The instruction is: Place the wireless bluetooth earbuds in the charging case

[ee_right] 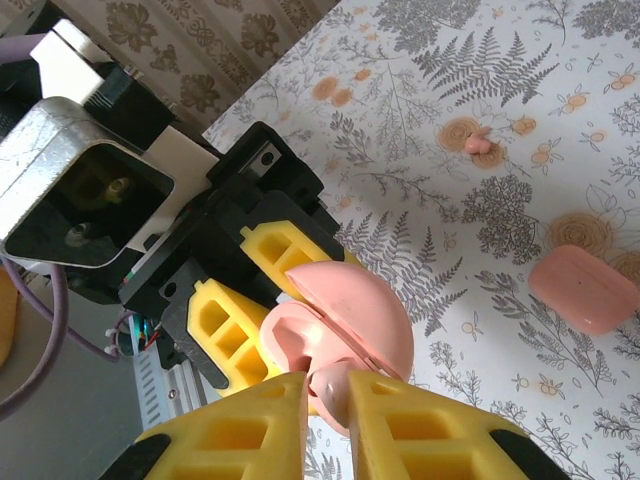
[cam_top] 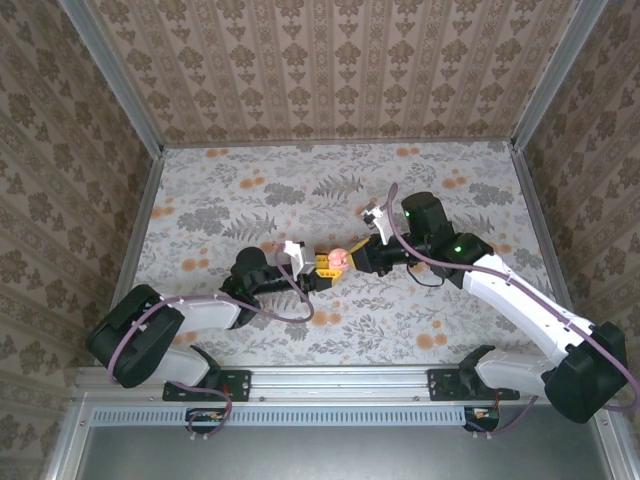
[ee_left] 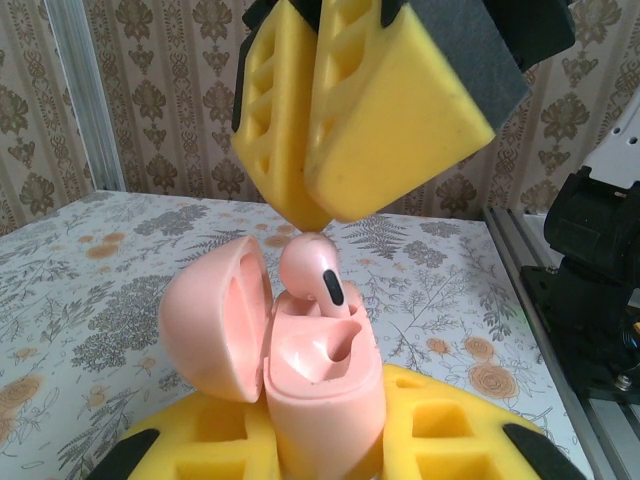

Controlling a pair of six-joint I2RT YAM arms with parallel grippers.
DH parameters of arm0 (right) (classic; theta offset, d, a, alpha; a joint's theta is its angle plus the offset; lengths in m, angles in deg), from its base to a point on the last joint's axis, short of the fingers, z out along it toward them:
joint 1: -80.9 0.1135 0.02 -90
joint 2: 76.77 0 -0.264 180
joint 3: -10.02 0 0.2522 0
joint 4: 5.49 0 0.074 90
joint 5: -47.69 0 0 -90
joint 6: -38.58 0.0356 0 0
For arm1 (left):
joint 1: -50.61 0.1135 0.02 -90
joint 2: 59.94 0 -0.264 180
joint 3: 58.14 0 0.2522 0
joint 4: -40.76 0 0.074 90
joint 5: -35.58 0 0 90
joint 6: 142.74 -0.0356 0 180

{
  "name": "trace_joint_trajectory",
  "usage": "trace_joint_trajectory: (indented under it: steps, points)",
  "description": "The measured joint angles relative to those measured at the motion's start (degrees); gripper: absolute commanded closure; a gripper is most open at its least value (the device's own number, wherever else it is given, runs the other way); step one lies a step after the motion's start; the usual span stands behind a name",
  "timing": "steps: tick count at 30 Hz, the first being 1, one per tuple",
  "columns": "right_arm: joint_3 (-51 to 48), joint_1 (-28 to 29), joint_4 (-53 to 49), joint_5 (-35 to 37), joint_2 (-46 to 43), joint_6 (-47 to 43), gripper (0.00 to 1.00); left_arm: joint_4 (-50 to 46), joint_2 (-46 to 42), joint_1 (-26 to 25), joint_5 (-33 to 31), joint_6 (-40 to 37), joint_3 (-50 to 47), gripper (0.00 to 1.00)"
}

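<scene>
Your left gripper (cam_top: 322,263) is closed on the case (ee_left: 325,400) and holds it clear of the table (cam_top: 250,200), near the middle of the floral cloth. Its yellow fingers (ee_right: 222,335) clamp the lower body from both sides, and the case stands upright between them. The lid (ee_left: 215,325) is swung open to the left in the left wrist view, hinged along the case's side, so you look into its hollow.

One bud (ee_left: 318,278) sits in the open case. Its stem is down in the well and its rounded head stands above the rim, tilted a little, so it is not seated flush. The well beside it shows only its glossy pink lining.

Your right gripper (ee_right: 328,400) comes at the case from the other side, pointing down onto that bud. Its jaws are drawn in to a narrow slit, and the fingertips meet right at the top of the bud's head. In the right wrist view you see a bit of pink in the slit at the tips. You cannot tell whether the tips pinch the head or only rest on it.

The second bud (ee_right: 483,143) lies on the table, well apart from both grippers, on a printed blossom. A pink oblong piece (ee_right: 583,288) with rounded corners lies flat on the cloth nearer the case, touching nothing.
</scene>
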Motion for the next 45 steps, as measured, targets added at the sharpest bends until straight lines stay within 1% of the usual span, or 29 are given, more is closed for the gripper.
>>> trace_joint_trajectory:
  steps: [10,28,34,38,45]
  points:
    - [0.0,0.0,0.0,0.0,0.2,0.0,0.84,0.0,0.0,0.0,0.0,0.0,0.0,0.86]
    - [-0.1,0.0,-0.5,-0.2,1.7,-1.6,0.84,-0.2,0.0,0.0,0.0,0.0,0.0,0.86]
    - [-0.1,0.0,-0.7,0.0,0.4,-1.5,0.82,0.0,0.0,0.0,-0.1,0.0,0.0,0.86]
    - [-0.1,-0.1,-1.1,0.6,-2.0,-1.2,0.77,0.0,0.0,0.5,-0.3,0.2,0.0,0.86]
    - [0.0,-0.2,-2.8,4.5,-3.6,-0.4,0.75,0.0,0.0,2.3,-0.5,1.9,0.0,0.87]
